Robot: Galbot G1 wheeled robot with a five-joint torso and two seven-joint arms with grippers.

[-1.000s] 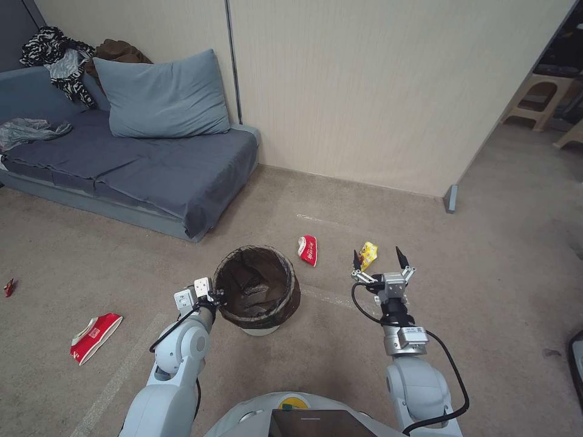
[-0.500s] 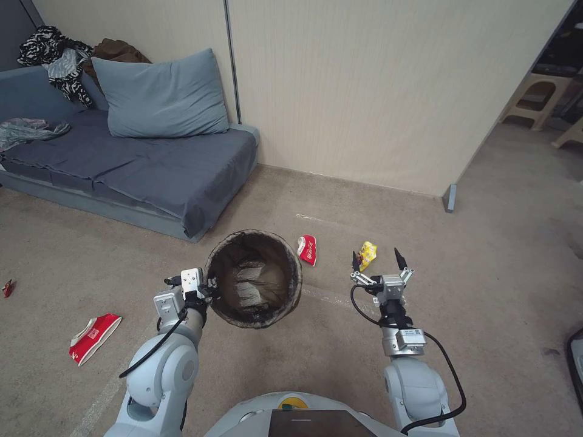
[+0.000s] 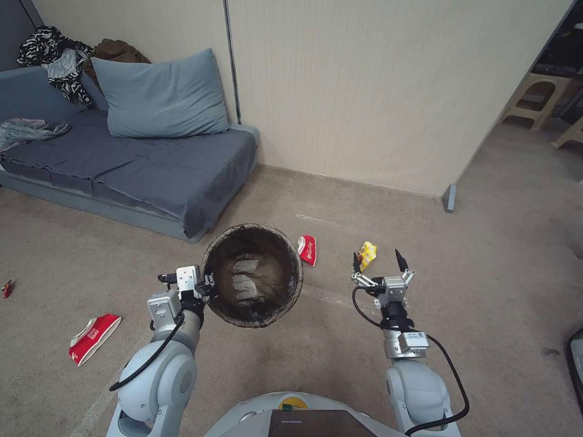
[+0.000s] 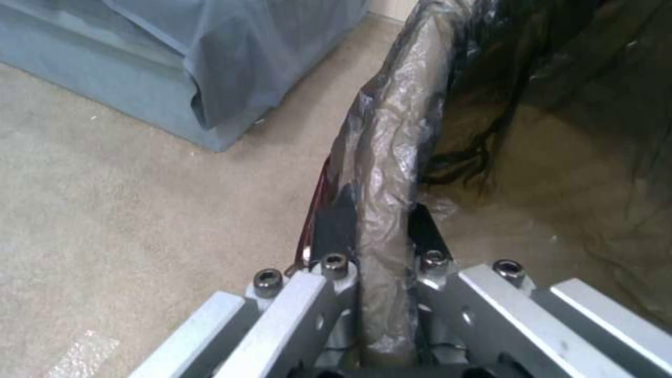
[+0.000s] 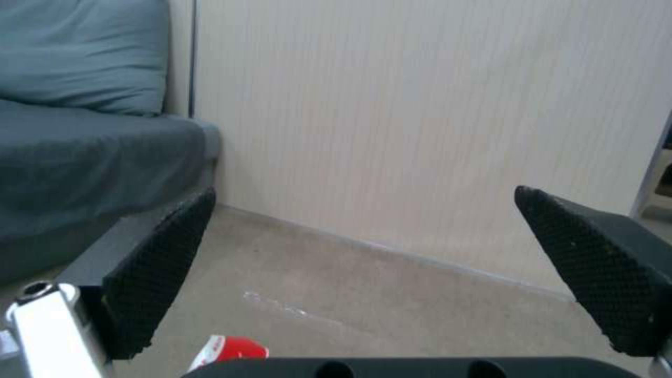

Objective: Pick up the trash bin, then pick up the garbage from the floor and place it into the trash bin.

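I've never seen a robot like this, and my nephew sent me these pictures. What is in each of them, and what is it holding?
It is a wheeled robot with two arms. The wide picture comes from a camera on its head, looking down at a carpeted floor beside a blue sofa. The other two come from cameras on its wrists.

The left pincer is clamped on the rim of the trash bin, a small bucket lined with a dark bag; its wrist view shows the fingers either side of the rim. The right pincer is open and holds nothing.

On the floor lie two red-and-white packets and a yellow wrapper.
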